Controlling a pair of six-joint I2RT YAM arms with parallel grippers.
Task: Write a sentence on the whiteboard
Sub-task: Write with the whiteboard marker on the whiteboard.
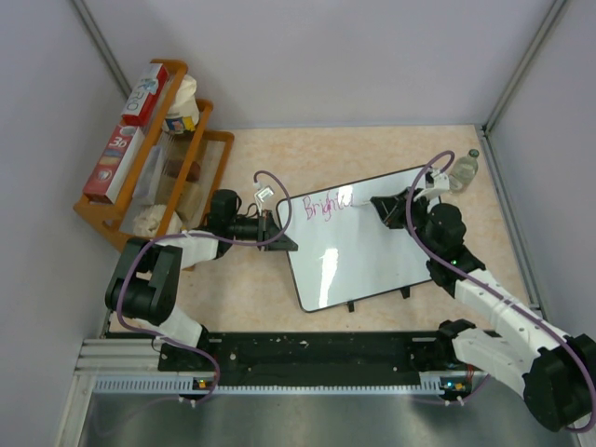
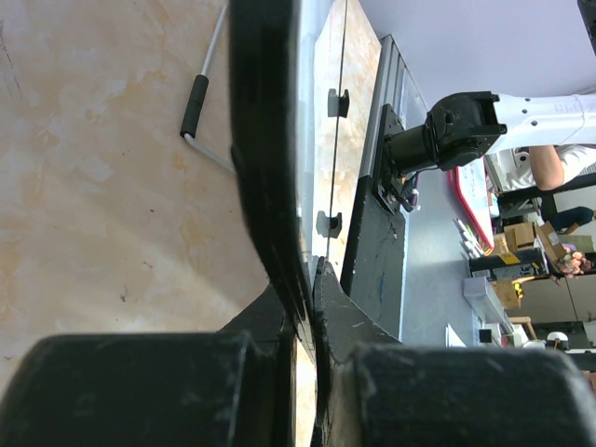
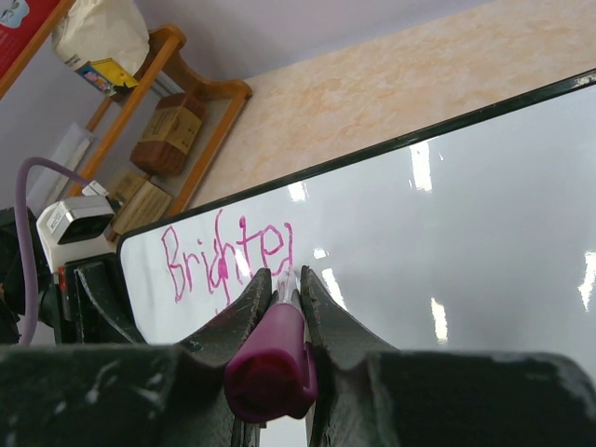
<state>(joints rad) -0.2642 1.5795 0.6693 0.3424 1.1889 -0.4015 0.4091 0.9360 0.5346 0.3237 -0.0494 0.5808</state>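
Note:
The whiteboard (image 1: 358, 251) lies tilted on the beige table. Pink handwriting, the start of the sentence (image 1: 326, 202), reads about "Brighte" along its far left part. My left gripper (image 1: 279, 233) is shut on the whiteboard's left edge; in the left wrist view its jaws pinch the black frame (image 2: 265, 140) at the gripper (image 2: 312, 279). My right gripper (image 1: 380, 203) is shut on a magenta marker (image 3: 275, 358). The marker tip touches the board (image 3: 466, 214) just right of the last letter of the writing (image 3: 228, 261), between the right gripper's (image 3: 282, 275) fingers.
A wooden rack (image 1: 154, 158) with boxes and bags stands at the back left, close behind the left arm. A clear plastic bottle (image 1: 463, 168) stands at the back right by the wall. The black base rail (image 1: 307, 354) runs along the near edge.

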